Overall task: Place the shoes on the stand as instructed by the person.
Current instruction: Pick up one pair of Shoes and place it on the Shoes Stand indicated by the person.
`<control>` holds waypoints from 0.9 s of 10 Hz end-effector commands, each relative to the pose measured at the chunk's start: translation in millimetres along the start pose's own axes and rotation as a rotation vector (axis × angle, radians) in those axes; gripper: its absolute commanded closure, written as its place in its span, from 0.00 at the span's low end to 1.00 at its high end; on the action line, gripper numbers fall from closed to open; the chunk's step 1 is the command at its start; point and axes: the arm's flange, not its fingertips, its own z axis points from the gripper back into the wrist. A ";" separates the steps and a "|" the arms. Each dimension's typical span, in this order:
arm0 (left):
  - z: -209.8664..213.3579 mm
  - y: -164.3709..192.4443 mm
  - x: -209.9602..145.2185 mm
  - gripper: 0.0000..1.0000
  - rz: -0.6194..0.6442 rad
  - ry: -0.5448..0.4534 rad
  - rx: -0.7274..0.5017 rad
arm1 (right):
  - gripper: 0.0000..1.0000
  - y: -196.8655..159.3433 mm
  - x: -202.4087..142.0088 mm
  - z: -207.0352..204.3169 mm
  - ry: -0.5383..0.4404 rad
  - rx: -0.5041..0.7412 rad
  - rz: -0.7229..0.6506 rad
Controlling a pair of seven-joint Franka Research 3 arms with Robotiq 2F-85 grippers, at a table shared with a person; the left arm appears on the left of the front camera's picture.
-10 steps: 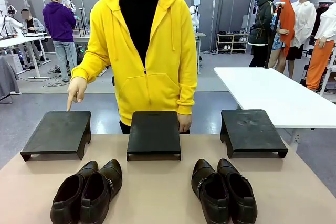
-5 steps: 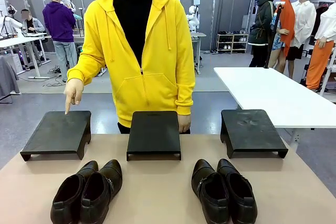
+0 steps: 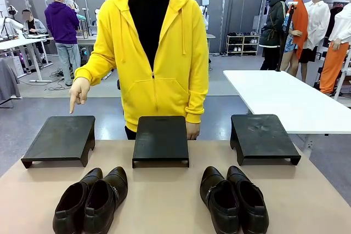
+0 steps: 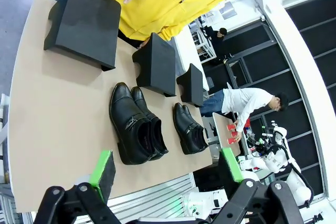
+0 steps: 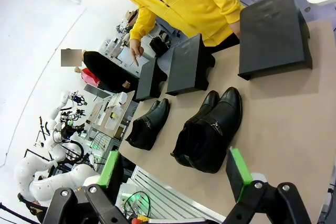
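Left claw (image 4: 165, 166) is spread wide with nothing in it, hanging high over the near edge of the worktop (image 3: 164, 190). Right claw (image 5: 176, 174), same deal: fingers wide apart, empty, up above the near edge.

So nothing's done yet, by the look of it. Both pairs of shoes sit on the worktop close to the near edge, toes toward the far edge. The left pair (image 3: 90, 201) is by the near-left corner and the right pair (image 3: 233, 198) is right of the middle. The shoes in each pair touch.

Three black stands line the far edge, all bare: left stand (image 3: 60, 138), middle stand (image 3: 160, 138), right stand (image 3: 263, 135). The person (image 3: 159, 53) is behind the far edge, and their hand (image 3: 79, 90) points a finger down at the left stand, so that's probably the target. Which pair goes there, can't tell.

Room-wise there's an open strip of worktop between shoes and stands, and decent gaps between the stands. Things to watch are the pointing hand above the left stand and the stands' raised front edges when a shoe gets carried over.
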 end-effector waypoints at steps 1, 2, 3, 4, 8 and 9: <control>-27.0 -30.8 12.9 0.00 -0.040 0.097 0.075 | 0.00 1.2 -0.2 1.1 -0.002 0.007 0.010; -59.8 -67.2 22.7 0.00 -0.069 0.189 0.160 | 0.00 1.2 -0.2 1.1 -0.002 0.007 0.010; -94.7 -107.1 25.8 0.00 -0.128 0.281 0.191 | 0.00 1.2 -0.2 1.1 -0.002 0.007 0.010; -130.2 -143.4 26.0 0.00 -0.169 0.366 0.237 | 0.00 1.2 -0.2 1.1 -0.002 0.007 0.010; -254.5 -223.1 4.0 0.00 -0.247 0.566 0.497 | 0.00 1.2 -0.2 1.1 -0.002 0.007 0.010; -281.5 -228.8 -6.9 0.00 -0.251 0.602 0.553 | 0.00 1.2 -0.2 1.1 -0.002 0.007 0.010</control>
